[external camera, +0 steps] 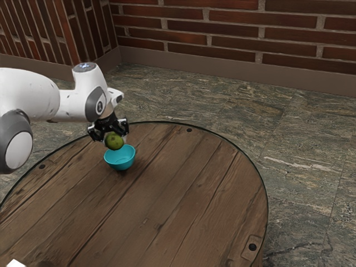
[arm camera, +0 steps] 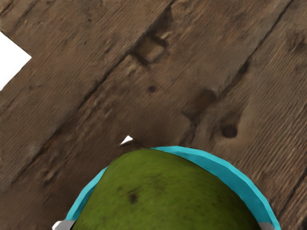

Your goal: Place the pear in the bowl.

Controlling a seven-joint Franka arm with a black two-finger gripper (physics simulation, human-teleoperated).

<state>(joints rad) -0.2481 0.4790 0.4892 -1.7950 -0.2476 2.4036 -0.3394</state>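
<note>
Green pear [external camera: 114, 143] clamped between tool's [external camera: 115, 141] two fingers, just above turquoise bowl [external camera: 120, 162].

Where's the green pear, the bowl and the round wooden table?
Green pear [arm camera: 168, 191]: wrist view, on its speckled skin.
Turquoise bowl [external camera: 120, 165]: exterior view, on its outer wall.
Round wooden table [external camera: 183, 189]: exterior view, on the bare planks of its top.

Table [external camera: 183, 194]: round, brown planks, thin dark rim [external camera: 265, 183]; dark round studs [external camera: 252, 247] sat near its edge. Floor [external camera: 300, 167]: grey-green stone tiles. Wall [external camera: 239, 28]: red-brown brick, pale mortar, plain baseboard [external camera: 222, 68] along its foot. Wrist view: white object [arm camera: 12, 60], partly out of frame, one corner visible; small white chip [arm camera: 127, 140] well apart from it. Nature of both unclear.
</note>
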